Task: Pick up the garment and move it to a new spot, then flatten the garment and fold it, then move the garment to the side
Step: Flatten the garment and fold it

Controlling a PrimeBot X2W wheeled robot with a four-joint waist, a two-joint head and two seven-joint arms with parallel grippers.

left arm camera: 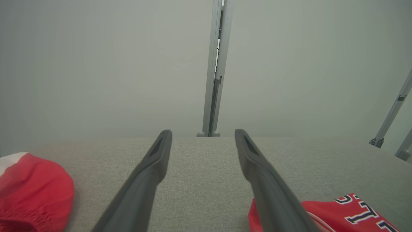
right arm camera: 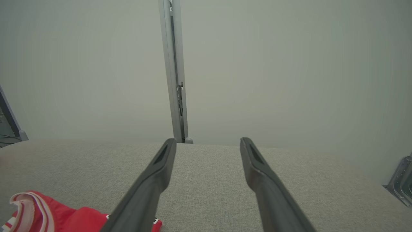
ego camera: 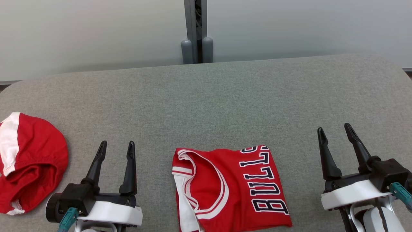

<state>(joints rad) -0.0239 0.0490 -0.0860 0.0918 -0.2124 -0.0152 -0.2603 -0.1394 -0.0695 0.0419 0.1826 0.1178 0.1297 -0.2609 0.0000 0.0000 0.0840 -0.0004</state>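
A folded red jersey with white trim and dark "BULLS" lettering, the garment (ego camera: 225, 188), lies near the front edge of the grey fabric surface (ego camera: 206, 96), between my two grippers. My left gripper (ego camera: 116, 146) stands open to its left, empty, fingers pointing away from me. My right gripper (ego camera: 334, 129) stands open to its right, also empty. Neither touches the garment. In the left wrist view the garment (left arm camera: 354, 212) shows at lower right beside my left gripper (left arm camera: 202, 133). In the right wrist view its collar edge (right arm camera: 38, 212) shows at lower left of my right gripper (right arm camera: 207, 141).
A second red and white garment (ego camera: 29, 164) lies bunched at the left edge of the surface, also in the left wrist view (left arm camera: 32, 193). A pale wall with a grey vertical post (ego camera: 196, 32) stands behind the surface. Bare grey fabric stretches across the far half.
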